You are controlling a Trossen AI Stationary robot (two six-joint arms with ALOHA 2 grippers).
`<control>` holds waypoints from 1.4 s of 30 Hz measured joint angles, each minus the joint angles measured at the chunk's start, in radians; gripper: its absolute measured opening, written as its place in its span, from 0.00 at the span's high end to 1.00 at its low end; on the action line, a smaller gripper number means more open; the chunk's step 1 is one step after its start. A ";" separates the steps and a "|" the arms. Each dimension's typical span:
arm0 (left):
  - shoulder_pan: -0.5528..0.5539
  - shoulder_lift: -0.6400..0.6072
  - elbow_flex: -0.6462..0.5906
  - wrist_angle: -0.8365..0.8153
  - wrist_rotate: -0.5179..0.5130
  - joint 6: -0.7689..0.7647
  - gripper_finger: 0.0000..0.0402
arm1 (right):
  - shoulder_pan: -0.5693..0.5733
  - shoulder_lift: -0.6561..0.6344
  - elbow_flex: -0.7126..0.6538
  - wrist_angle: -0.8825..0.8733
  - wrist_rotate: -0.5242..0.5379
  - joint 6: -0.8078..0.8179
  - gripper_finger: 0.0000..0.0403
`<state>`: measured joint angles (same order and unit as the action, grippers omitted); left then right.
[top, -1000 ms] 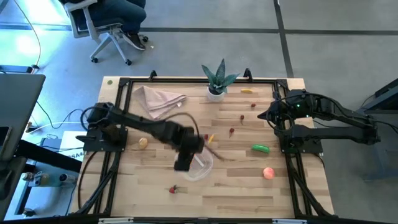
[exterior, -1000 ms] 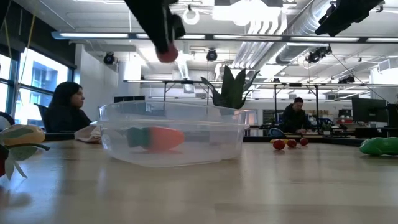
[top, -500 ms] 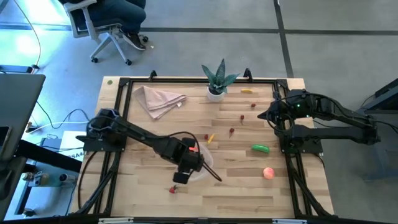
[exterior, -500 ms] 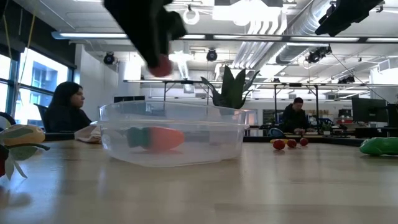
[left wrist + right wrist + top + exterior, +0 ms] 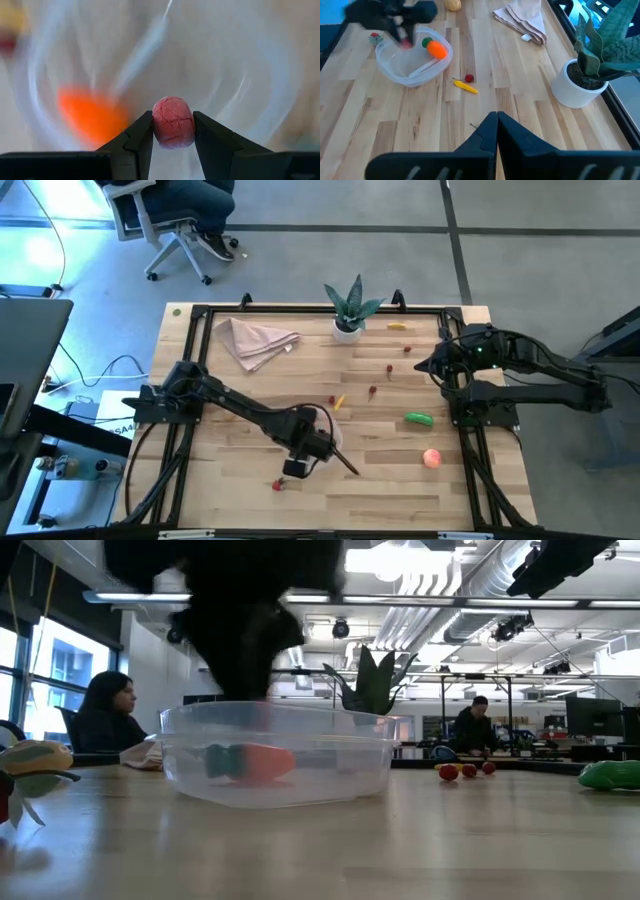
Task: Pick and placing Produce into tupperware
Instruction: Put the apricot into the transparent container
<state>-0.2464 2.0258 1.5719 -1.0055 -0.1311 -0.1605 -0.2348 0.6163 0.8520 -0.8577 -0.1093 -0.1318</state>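
Tupperware [image 5: 322, 442], clear round tub, sits near the middle of the table [image 5: 380, 490], slightly toward my near-left; I log one item stowed inside it, an orange carrot [image 5: 437, 49] with a green top lying on the tub floor. Item in transit: a small pink-red piece [image 5: 173, 122], clamped between the fingers of the left gripper [image 5: 173, 131], which hangs over the tub's opening with the carrot showing blurred below it; I judge it ready to drop but not yet let go. The jaws stand only as far apart as the piece is wide, pressing it on both sides. Items I count as left outside: a green cucumber [image 5: 419, 418] and a pink peach [image 5: 431, 458] on the right side, a yellow banana [image 5: 397, 326] at the far edge beside the potted plant [image 5: 349, 307], a small yellow piece [image 5: 464, 86] and a red one [image 5: 469, 78] together just beyond the tub, more tiny red pieces [image 5: 389, 370] farther toward the right, a yellowish fruit [image 5: 231, 410] on the left, and a red piece with green [image 5: 279, 484] near the front edge. By my judgement the job is early, with most of the produce to come. Right gripper [image 5: 496, 118] waits clenched and empty, high over the right side. Beige napkin [image 5: 256, 340] lies at the far left, not involved.
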 joint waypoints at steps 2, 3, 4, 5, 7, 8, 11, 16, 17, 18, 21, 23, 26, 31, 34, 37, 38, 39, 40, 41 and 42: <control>0.000 0.020 0.006 0.035 -0.001 -0.002 0.70 | 0.000 0.000 0.000 0.000 0.001 0.000 1.00; 0.000 0.027 0.005 0.036 -0.002 -0.003 0.70 | 0.000 0.000 0.000 0.001 0.001 0.000 1.00; 0.000 0.027 -0.001 0.000 -0.002 -0.005 0.70 | 0.000 0.000 0.000 0.000 0.000 0.000 1.00; -0.001 0.030 -0.003 -0.007 -0.001 -0.004 0.70 | 0.000 0.000 0.000 0.000 0.000 0.000 1.00; -0.001 0.042 0.004 0.050 -0.001 -0.005 0.70 | 0.000 0.000 0.000 -0.002 0.001 0.000 1.00; -0.001 0.043 0.000 0.027 -0.001 -0.005 0.70 | 0.000 0.000 0.000 -0.001 0.000 0.000 1.00; -0.001 0.043 -0.008 0.051 0.002 -0.005 0.70 | 0.000 0.000 0.000 0.001 0.001 0.000 1.00; -0.001 0.044 -0.046 0.059 0.006 -0.020 0.70 | 0.000 0.000 0.000 0.000 0.001 0.000 1.00; -0.001 0.043 -0.051 0.060 0.006 -0.023 0.70 | 0.000 0.000 0.000 0.000 0.001 0.000 1.00; -0.001 0.042 -0.056 0.064 0.006 -0.027 0.70 | 0.000 0.000 0.000 0.001 0.002 0.000 1.00; -0.001 0.043 -0.069 0.060 0.006 -0.029 0.70 | 0.000 0.000 0.000 0.001 0.001 0.000 1.00; -0.001 0.043 -0.069 0.064 0.006 -0.031 0.70 | 0.000 0.000 0.000 0.001 0.001 0.000 1.00; -0.001 0.043 -0.070 0.066 0.006 -0.031 0.70 | 0.000 0.000 0.000 0.001 0.001 0.000 1.00; -0.001 0.043 -0.070 0.069 0.006 -0.032 0.70 | 0.000 0.000 0.000 0.001 0.001 0.000 1.00; -0.001 0.043 -0.070 0.071 0.007 -0.042 0.70 | 0.000 0.000 0.000 0.001 0.001 0.000 1.00; 0.005 0.043 -0.070 0.070 0.007 -0.055 0.70 | 0.000 0.000 0.000 0.001 0.001 0.000 1.00; 0.004 0.043 -0.070 0.070 0.007 -0.057 0.70 | 0.000 0.000 0.000 0.001 0.001 0.000 1.00; 0.004 0.043 -0.070 0.070 0.007 -0.063 0.70 | 0.000 0.000 0.000 0.001 0.001 0.000 1.00; 0.004 0.043 -0.070 0.069 0.007 -0.065 0.70 | 0.000 0.000 0.000 0.001 0.002 0.000 1.00; 0.004 0.043 -0.070 0.068 0.007 -0.065 0.70 | 0.000 0.000 0.000 0.001 0.002 0.000 1.00; 0.004 0.043 -0.070 0.068 0.007 -0.065 0.70 | 0.000 0.000 0.000 0.001 0.001 0.000 1.00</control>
<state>-0.2420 2.0686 1.5021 -0.9379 -0.1245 -0.2256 -0.2348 0.6163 0.8520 -0.8570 -0.1079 -0.1318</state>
